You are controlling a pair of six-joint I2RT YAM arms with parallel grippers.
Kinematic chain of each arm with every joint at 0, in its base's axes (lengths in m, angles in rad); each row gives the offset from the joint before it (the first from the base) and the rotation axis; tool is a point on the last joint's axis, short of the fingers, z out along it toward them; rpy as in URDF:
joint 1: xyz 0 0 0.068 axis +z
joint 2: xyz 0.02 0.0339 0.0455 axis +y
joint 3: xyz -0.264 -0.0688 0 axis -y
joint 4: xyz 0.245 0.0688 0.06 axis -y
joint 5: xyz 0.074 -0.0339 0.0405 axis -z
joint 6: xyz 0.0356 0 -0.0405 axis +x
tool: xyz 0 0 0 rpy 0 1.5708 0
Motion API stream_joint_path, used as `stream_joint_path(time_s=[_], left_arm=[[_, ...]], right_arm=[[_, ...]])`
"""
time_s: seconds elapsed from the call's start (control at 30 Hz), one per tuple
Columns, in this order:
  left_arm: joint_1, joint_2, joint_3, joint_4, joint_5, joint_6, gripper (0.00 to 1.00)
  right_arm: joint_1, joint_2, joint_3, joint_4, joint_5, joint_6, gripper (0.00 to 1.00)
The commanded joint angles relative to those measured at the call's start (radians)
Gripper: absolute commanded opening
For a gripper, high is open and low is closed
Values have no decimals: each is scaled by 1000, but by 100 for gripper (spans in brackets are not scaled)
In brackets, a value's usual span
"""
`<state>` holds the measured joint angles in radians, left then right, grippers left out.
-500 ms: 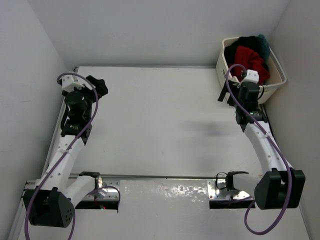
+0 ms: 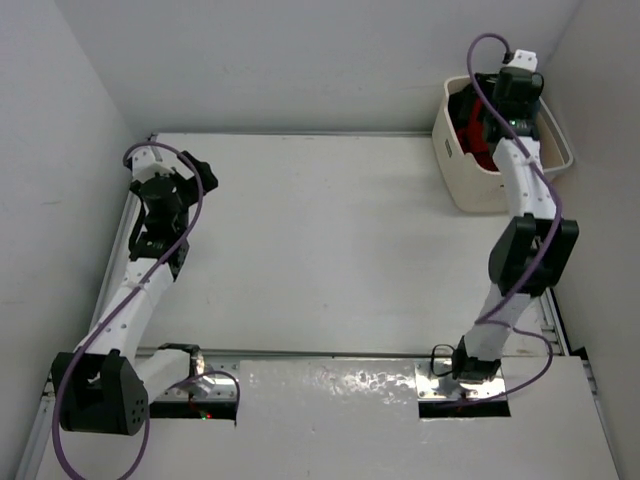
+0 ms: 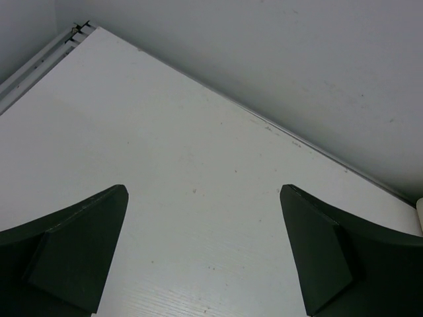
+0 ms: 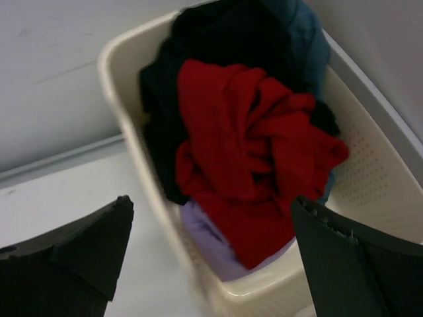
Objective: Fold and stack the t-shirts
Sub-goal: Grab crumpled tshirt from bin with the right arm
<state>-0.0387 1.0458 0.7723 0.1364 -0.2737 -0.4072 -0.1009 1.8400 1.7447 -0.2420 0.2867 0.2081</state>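
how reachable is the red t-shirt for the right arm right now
Probably yes: the right arm's fingers hover open above the cream tub, and the red t-shirt lies on top, uncovered.

The red shirt (image 4: 251,158) and black shirt (image 4: 221,33) are soft, matt, creased cloth. The cream tub (image 4: 370,178) is smooth plastic, its wall perforated. The table (image 3: 198,198) is matt white.

The right arm (image 2: 523,185) now reaches up and far out. Its elbow is off the table's right edge and sits higher in the top view. Its wrist hangs over the tub (image 2: 452,150) instead of in front of it, hiding much of the shirts (image 2: 485,152) from above. The left arm (image 2: 140,285) shifts only slightly, its near joint a little farther in.
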Motion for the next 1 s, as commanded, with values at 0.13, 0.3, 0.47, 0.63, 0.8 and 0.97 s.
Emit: stream_joint_path(time_s=[0.13,0.3,0.47,0.63,0.8,0.97], left_arm=[[-1,52,45,69,-4,18,100],[-3,89,59,78,1,16,100],[-3,128,82,68,14,16,100],[-3,128,82,52,10,27,100],[-3,131,73,83,39,24,100],[-3,143,68,107,87,15,100]], right_arm=[[-99,416,487,-28,-78,-27,99],[-125,548,461,196,-178,28,95],[-126,640,497,242,-153,128,27],[-126,559,385,329,-80,143,0],[-126,476,391,314,-70,79,0],[-123,303,342,294,-95,44,0]])
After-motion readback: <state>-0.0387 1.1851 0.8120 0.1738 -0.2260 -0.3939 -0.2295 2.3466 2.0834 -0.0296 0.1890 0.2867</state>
